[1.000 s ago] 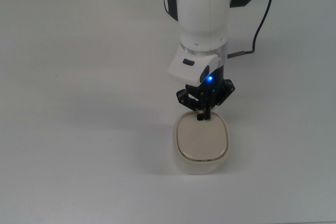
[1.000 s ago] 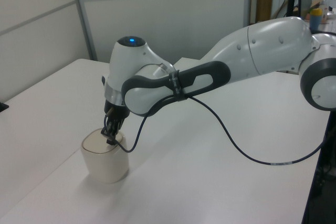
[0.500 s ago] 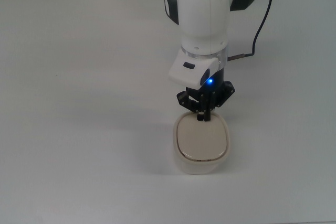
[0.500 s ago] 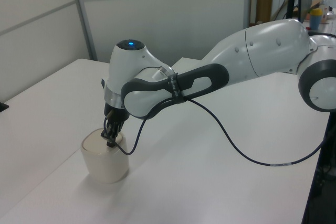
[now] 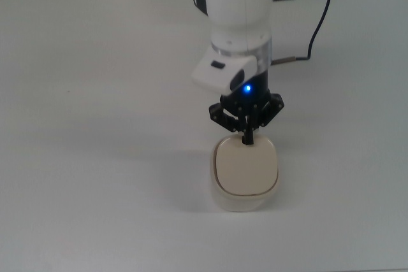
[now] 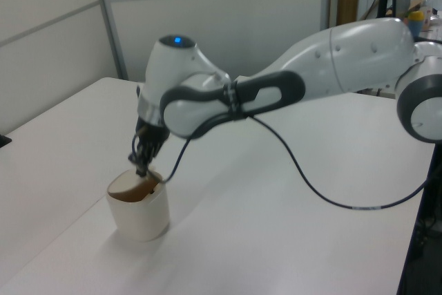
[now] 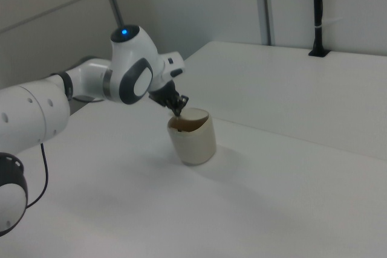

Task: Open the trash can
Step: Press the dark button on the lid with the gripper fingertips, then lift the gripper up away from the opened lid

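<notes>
Since the earlier frames we see the arm's wrist lifted and swung a little toward the top view's left, and the lid, flat a second ago, now tips open along one edge. Our black two-finger tool [image 5: 247,137] hangs with its fingers drawn close together, nothing between them, its tips at the far rim of the small cream-white plastic trash can with rounded-rectangle shape [image 5: 245,171], where the release button should sit; the button itself we cannot make out under the tips.

In the left view the tool [image 6: 141,168] stands just above the rim, and the beige flat lid [image 6: 128,184] slopes, with a dark brown gap showing under it on the side nearest the tool. The right view agrees: the can [image 7: 193,138] shows a brown opening at its top beside the tool [image 7: 176,112].

We judge the can light and thin-walled, stiff enough to keep its shape, yet easy to slide or tip on the smooth white bench [image 5: 95,125] if pushed sideways. So any press should go straight down on the rim button, not across the body. The lid looks sprung and hinged, so it needs no gripping; taking the glossy wall between the fingers would likely slip.

It stands upright near the bench's middle, alone, just below the tool in the top view.
</notes>
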You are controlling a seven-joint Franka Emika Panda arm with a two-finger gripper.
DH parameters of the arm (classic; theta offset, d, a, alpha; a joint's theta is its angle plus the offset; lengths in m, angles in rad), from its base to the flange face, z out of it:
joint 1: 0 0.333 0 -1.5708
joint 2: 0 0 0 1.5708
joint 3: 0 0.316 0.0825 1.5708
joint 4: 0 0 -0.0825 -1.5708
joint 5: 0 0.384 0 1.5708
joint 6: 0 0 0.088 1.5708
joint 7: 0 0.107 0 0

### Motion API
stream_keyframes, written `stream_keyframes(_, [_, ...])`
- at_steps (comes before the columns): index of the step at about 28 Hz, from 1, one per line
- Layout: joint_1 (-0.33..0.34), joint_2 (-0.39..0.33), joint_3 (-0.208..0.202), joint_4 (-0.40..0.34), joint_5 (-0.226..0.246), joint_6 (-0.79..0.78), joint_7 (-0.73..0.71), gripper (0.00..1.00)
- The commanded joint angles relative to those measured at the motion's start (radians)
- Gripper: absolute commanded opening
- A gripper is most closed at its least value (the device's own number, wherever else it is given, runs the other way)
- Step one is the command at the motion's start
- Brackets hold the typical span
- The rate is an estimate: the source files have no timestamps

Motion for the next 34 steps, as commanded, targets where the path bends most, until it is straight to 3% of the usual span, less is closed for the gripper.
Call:
stream_keyframes(1, [-0.024,-0.118,-0.011,-0.031,0.054,-0.058,0.017,0.0])
stream_keyframes(11, [-0.062,-0.251,-0.019,-0.031,0.031,-0.33,-0.006,0.0])
stream_keyframes(17, [-0.068,-0.302,-0.025,-0.031,-0.079,-0.549,-0.084,0.0])
stream_keyframes(24, [-0.068,-0.316,-0.058,-0.04,-0.146,-0.652,-0.089,0.0])
stream_keyframes(31, [-0.068,-0.333,-0.069,-0.041,-0.151,-0.67,-0.09,0.0])
stream_keyframes(32, [-0.068,-0.334,-0.069,-0.041,-0.151,-0.671,-0.089,0.06])
stream_keyframes(33, [-0.07,-0.334,-0.075,-0.041,-0.151,-0.671,-0.09,0.31])
stream_keyframes(34, [-0.07,-0.333,-0.078,-0.04,-0.15,-0.671,-0.089,0.5])
